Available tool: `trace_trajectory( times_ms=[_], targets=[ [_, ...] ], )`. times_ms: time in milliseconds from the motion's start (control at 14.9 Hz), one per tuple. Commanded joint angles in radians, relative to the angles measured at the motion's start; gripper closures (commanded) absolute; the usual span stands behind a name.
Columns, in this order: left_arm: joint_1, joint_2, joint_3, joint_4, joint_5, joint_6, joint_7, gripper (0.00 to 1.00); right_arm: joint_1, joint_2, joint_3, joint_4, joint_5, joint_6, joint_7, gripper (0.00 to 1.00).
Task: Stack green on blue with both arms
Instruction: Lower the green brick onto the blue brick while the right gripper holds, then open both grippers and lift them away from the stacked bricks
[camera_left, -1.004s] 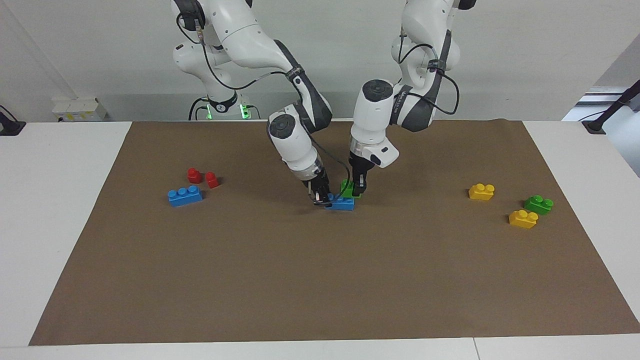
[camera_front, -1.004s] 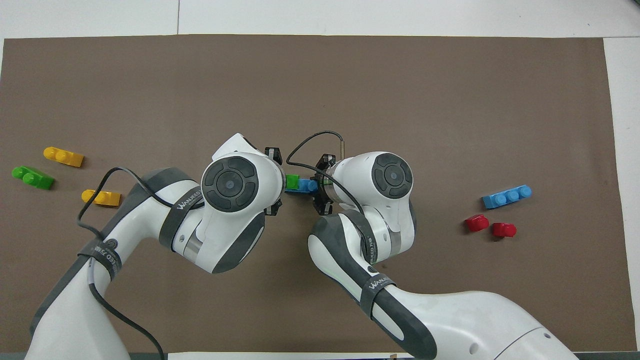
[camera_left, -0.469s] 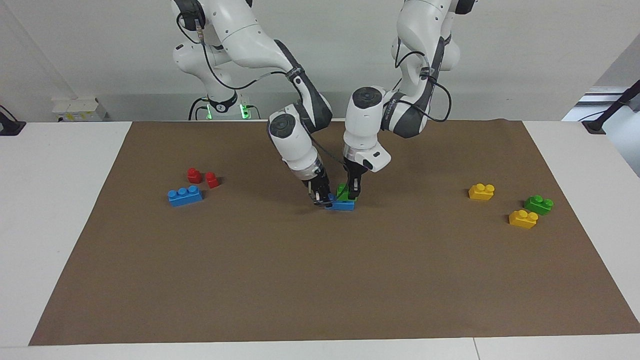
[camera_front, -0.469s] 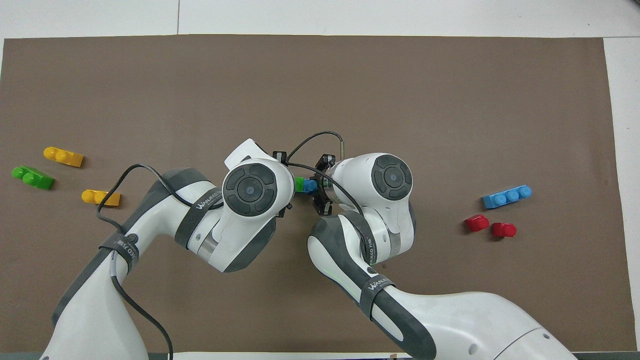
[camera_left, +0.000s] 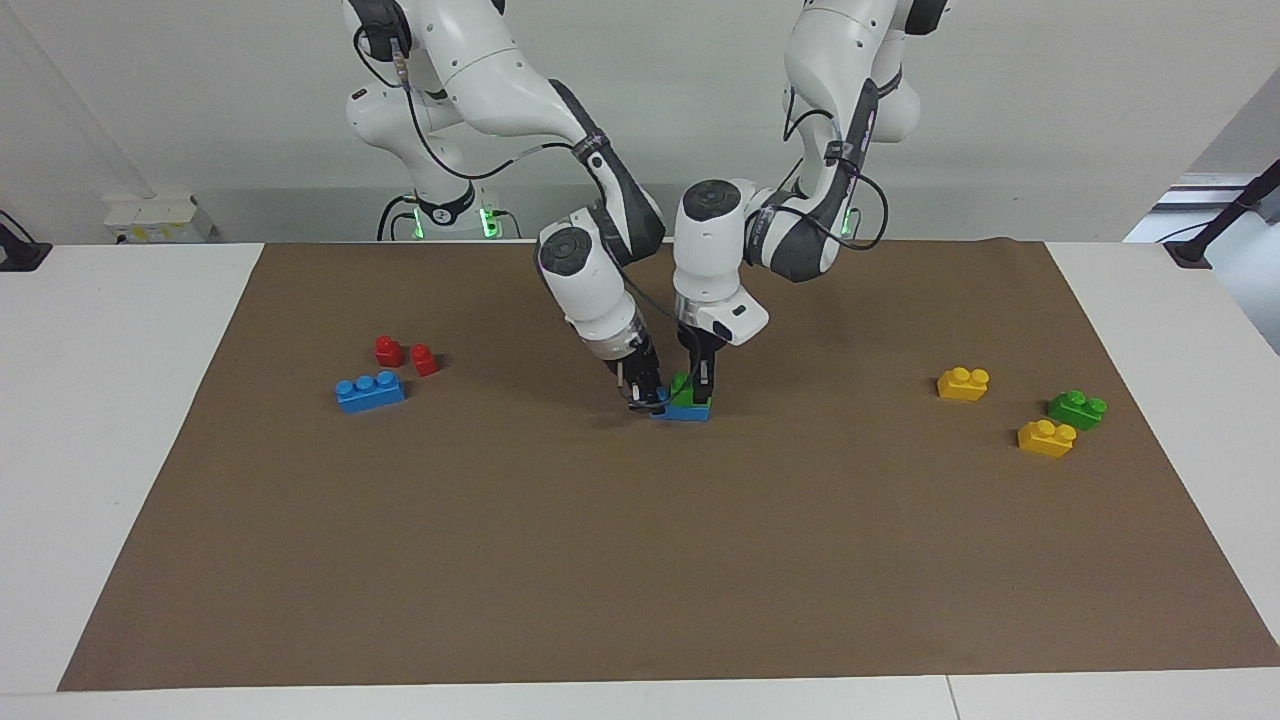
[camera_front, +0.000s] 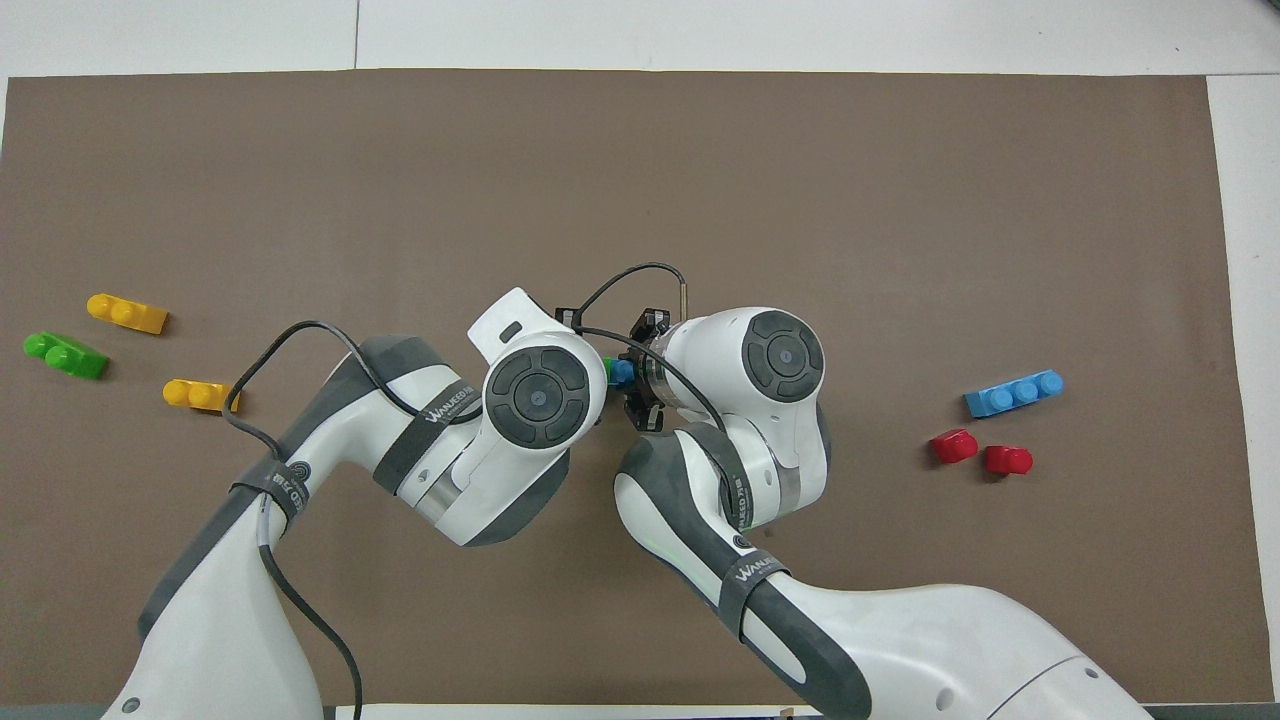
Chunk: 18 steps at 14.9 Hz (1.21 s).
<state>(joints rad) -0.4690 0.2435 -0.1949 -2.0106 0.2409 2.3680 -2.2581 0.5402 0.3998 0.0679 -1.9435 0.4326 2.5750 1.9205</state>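
In the middle of the brown mat, a blue three-stud brick (camera_left: 686, 411) lies flat, and a sliver of it shows in the overhead view (camera_front: 622, 372). My right gripper (camera_left: 646, 396) is shut on its end toward the right arm. A green two-stud brick (camera_left: 684, 391) rests on top of the blue brick, held by my left gripper (camera_left: 699, 384), which comes straight down on it. From overhead, the left arm's wrist (camera_front: 540, 395) covers most of the green brick (camera_front: 609, 367).
A second blue brick (camera_left: 370, 391) and two red bricks (camera_left: 388, 350) (camera_left: 424, 359) lie toward the right arm's end. Two yellow bricks (camera_left: 963, 383) (camera_left: 1046, 438) and a second green brick (camera_left: 1077, 409) lie toward the left arm's end.
My left gripper has carried the green brick down and a little sideways toward the right gripper, from above the blue brick onto its top. The right gripper has held still on the blue brick.
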Motion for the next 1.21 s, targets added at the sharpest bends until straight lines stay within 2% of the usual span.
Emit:
trace_trajectory(
  times_ms=[0, 67, 268, 335, 402, 469, 536, 737, 871, 1004, 1138],
  targets=[
    [-0.014, 0.011, 0.019, -0.004, 0.038, 0.008, -0.025, 0.88, 0.003, 0.008, 0.000, -0.029, 0.012, 0.040, 0.006, 1.00],
    [-0.011, 0.011, 0.018, -0.001, 0.046, 0.002, -0.018, 0.01, 0.001, 0.008, 0.000, -0.029, 0.012, 0.040, 0.006, 1.00],
    [0.009, -0.007, 0.025, 0.009, 0.051, -0.027, 0.027, 0.00, -0.002, 0.008, 0.000, -0.028, 0.012, 0.037, 0.006, 1.00],
    [0.038, -0.022, 0.022, 0.019, 0.051, -0.047, 0.066, 0.00, -0.006, 0.008, 0.000, -0.028, 0.012, 0.036, 0.008, 0.93],
    [0.056, -0.035, 0.020, 0.029, 0.049, -0.073, 0.093, 0.00, -0.011, 0.008, 0.000, -0.025, 0.012, 0.033, 0.005, 0.59],
    [0.097, -0.070, 0.019, 0.042, 0.047, -0.126, 0.165, 0.00, -0.035, 0.010, 0.001, -0.022, 0.014, 0.034, 0.003, 0.08],
    [0.108, -0.082, 0.018, 0.042, 0.044, -0.138, 0.202, 0.00, -0.045, 0.011, 0.001, -0.020, 0.023, 0.034, 0.003, 0.01],
    [0.182, -0.098, 0.017, 0.059, 0.041, -0.167, 0.300, 0.00, -0.084, 0.008, 0.001, -0.015, 0.023, 0.022, -0.005, 0.00],
    [0.240, -0.104, 0.017, 0.073, 0.041, -0.197, 0.438, 0.00, -0.132, -0.002, 0.001, -0.014, 0.022, -0.022, -0.062, 0.00],
    [0.306, -0.115, 0.018, 0.075, 0.040, -0.213, 0.610, 0.00, -0.192, -0.048, -0.005, -0.012, 0.015, -0.117, -0.186, 0.00],
    [0.377, -0.119, 0.020, 0.078, 0.040, -0.230, 0.818, 0.00, -0.284, -0.111, -0.007, -0.002, 0.002, -0.243, -0.387, 0.00]
  ],
)
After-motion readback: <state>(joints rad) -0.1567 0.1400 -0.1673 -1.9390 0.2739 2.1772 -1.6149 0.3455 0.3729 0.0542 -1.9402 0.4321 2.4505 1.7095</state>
